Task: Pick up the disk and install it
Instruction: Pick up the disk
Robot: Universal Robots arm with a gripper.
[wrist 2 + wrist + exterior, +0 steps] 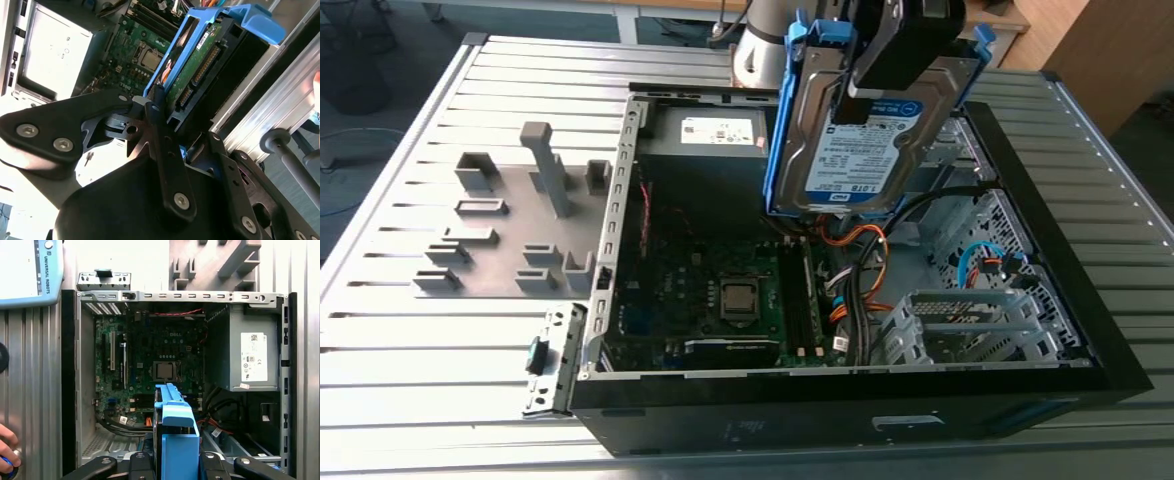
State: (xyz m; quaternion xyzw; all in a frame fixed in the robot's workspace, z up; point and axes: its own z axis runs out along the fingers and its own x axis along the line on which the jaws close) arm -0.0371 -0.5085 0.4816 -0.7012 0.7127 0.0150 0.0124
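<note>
The disk (847, 150), a silver hard drive with a white-and-blue label and a blue bracket round its edges, hangs upright over the open computer case (720, 425). My gripper (870, 98) is shut on its upper end, one black finger lying across the label. In the second wrist view the disk (192, 70) is edge-on, green board and connectors showing, with my gripper (186, 125) clamped on it. In the first wrist view the disk (175, 415) sticks out from my gripper (176, 462) above the case's lower bay and cables.
Inside the case lie the motherboard (720, 290), a grey power supply box (252, 355) with a white sticker, orange and black cables (861, 270) and a metal drive cage (961, 320). A grey fixture plate (507, 240) lies at the exterior view's left. A person's hand (6, 457) rests on the slatted table (427, 350).
</note>
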